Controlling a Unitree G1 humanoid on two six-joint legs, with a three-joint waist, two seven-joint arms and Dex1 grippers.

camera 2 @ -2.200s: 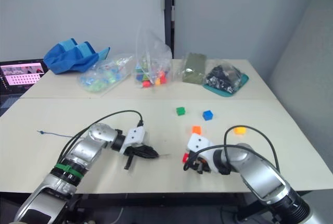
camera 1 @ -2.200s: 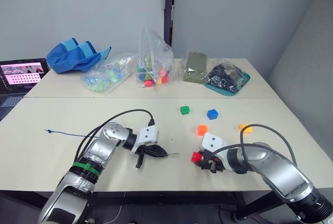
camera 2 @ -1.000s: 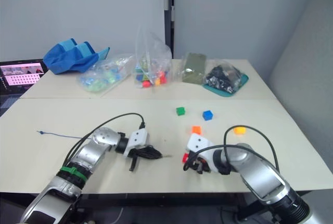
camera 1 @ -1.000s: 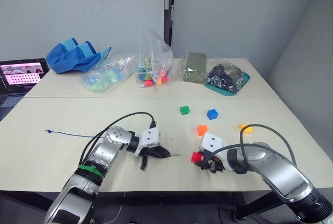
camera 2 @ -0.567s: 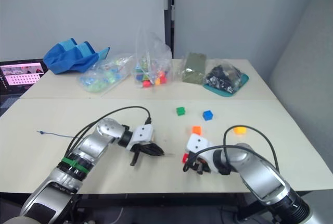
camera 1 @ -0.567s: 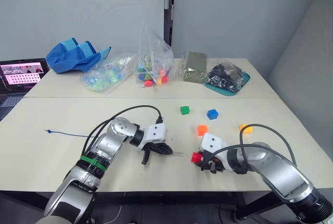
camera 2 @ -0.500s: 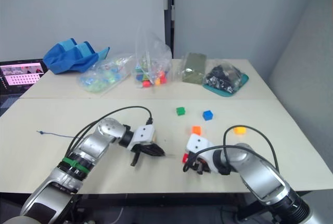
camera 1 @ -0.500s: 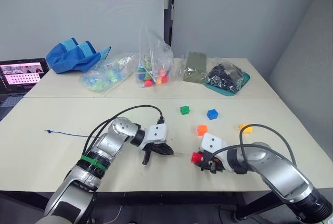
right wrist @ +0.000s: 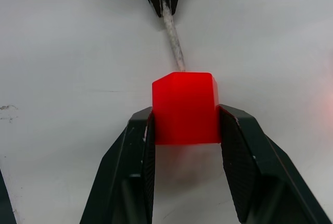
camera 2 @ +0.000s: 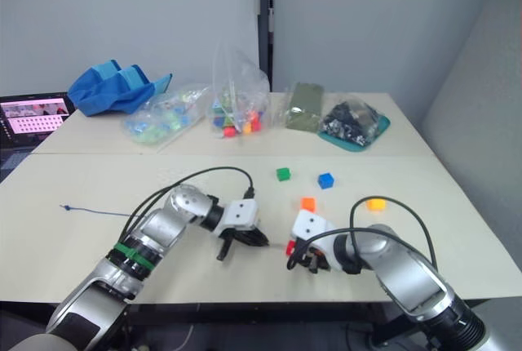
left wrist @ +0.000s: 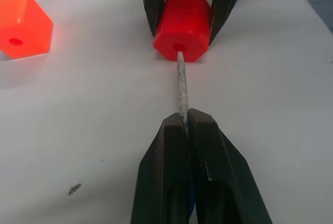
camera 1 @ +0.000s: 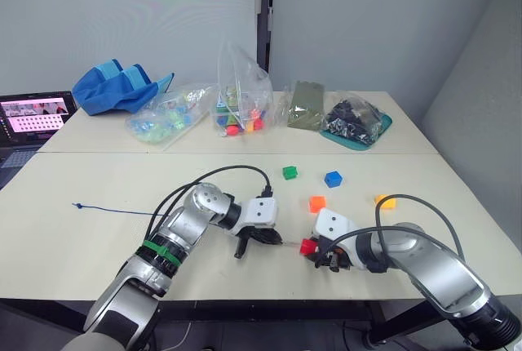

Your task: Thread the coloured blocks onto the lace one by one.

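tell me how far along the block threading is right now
Done: none threaded yet. In hand: the right gripper clamps the red block on the table, and the left gripper pinches the lace with its stiff tip just at the block's hole. Left: the orange block, green block, blue block and yellow block lie loose.

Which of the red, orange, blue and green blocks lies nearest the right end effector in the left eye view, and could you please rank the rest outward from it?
1. Red block: held in the right end effector itself.
2. Orange block: just beyond it on the table.
3. Blue block: farther back, slightly right.
4. Green block: farthest, back and to the left, only a little beyond the blue one.
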